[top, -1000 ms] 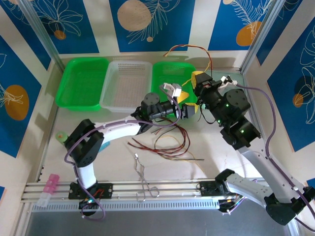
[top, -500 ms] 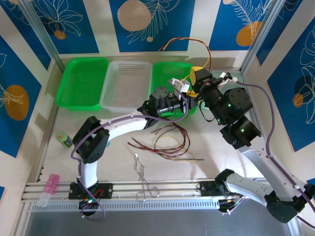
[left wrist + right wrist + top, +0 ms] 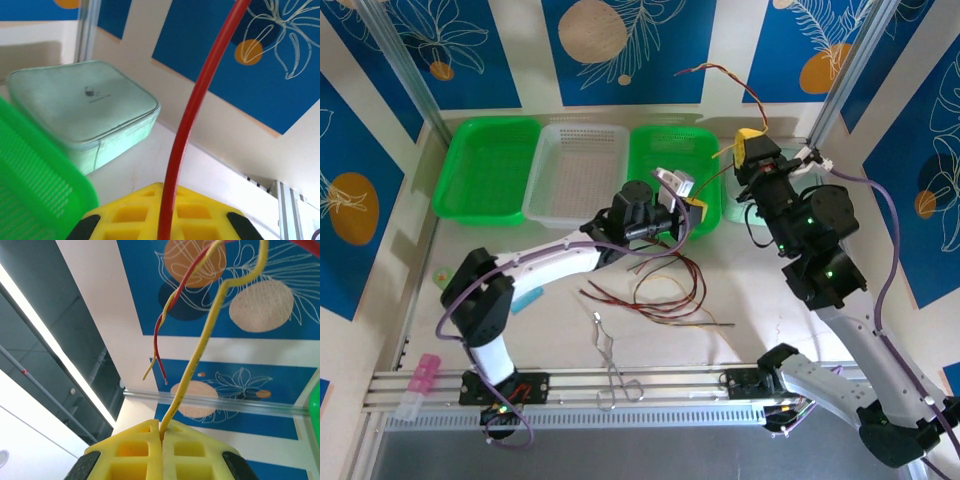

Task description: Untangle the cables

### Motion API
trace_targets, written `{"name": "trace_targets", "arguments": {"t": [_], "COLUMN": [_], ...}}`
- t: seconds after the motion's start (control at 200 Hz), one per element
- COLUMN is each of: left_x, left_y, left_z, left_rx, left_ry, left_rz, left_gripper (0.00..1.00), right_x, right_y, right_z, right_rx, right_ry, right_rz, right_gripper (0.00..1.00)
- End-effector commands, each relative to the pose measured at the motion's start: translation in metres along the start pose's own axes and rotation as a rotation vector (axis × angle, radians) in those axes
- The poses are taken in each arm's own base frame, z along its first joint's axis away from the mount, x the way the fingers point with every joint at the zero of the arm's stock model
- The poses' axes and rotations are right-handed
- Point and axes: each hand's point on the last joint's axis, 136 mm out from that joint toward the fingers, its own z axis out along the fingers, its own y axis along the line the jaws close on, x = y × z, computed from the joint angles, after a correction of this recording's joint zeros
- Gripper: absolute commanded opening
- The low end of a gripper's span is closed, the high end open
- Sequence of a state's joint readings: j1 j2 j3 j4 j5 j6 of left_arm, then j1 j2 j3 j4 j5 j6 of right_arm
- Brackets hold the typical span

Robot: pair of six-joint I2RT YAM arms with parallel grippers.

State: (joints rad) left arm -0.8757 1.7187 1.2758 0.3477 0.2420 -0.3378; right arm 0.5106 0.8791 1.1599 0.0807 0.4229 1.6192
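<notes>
Left gripper (image 3: 163, 200) clamps a red cable (image 3: 186, 131) beside the green tray (image 3: 30, 185). Right gripper (image 3: 161, 434) pinches a yellow cable (image 3: 196, 360). Overhead, loose cables (image 3: 665, 290) lie on open table (image 3: 770, 310).

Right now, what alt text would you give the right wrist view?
Yellow jaws of the right gripper are shut on a yellow cable that rises and bends right. To its left a red cable ends loose in the air, against a blue patterned wall.

cables (image 3: 187, 130): red, yellow, brown | left tray (image 3: 488, 170): green | middle tray (image 3: 578, 170): white | wall (image 3: 620, 40): blue, leaf pattern
</notes>
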Motion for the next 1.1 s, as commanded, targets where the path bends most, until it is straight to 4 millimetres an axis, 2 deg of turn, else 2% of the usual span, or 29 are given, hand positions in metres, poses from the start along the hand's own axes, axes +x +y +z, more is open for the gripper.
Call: {"name": "trace_targets", "arguments": {"t": [0.0,0.155,0.355,0.54,0.81,1.096], "left_x": [0.014,0.022,0.035,0.039,0.049,0.059], "left_y": [0.011,0.031,0.058,0.078,0.105,0.131], "left_z": [-0.024,-0.046,-0.072,-0.109,-0.168,-0.225], "left_rx": [-0.119,-0.241,-0.304,-0.389,-0.49,-0.603], "left_ry": [0.111,0.191,0.267,0.302,0.303,0.31], "left_rz": [0.03,0.025,-0.1,-0.136,-0.205,-0.274], "left_gripper": [0.0,0.0,0.0,0.0,0.0,0.0], "right_x": [-0.01,-0.019,-0.034,-0.05,-0.078,-0.103], "right_y": [0.031,0.047,0.068,0.08,0.083,0.073], "right_z": [-0.002,0.002,0.015,0.015,0.012,0.005], "right_rx": [-0.075,-0.099,-0.133,-0.154,-0.182,-0.174], "right_ry": [-0.012,-0.01,0.008,-0.029,-0.1,-0.165], "right_rz": [0.013,0.026,0.097,0.087,0.103,0.12], "right_gripper": [0.0,0.0,0.0,0.0,0.0,0.0]}}
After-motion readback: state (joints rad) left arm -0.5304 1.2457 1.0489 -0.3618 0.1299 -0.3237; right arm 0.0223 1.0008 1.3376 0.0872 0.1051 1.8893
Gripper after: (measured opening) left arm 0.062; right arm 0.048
